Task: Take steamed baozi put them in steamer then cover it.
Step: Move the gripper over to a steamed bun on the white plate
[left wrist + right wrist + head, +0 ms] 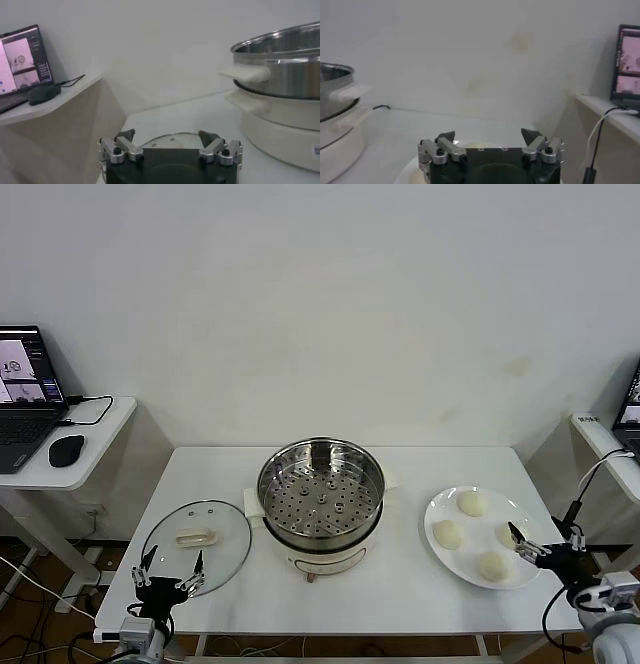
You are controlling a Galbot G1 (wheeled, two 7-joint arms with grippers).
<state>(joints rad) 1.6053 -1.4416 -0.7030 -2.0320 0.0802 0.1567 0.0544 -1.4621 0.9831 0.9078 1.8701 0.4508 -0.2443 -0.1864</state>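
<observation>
Head view: both pincers released, left pincer over the cover lying on the table, right pincer beside the plated baozi, steamer uncovered.

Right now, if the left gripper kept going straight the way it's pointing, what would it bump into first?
Probably the glass lid. The open left gripper sits at the table's near edge, pointing forward over the lid's rim. If it passes above the lid, the wall comes next, though depth is hard to judge.
</observation>
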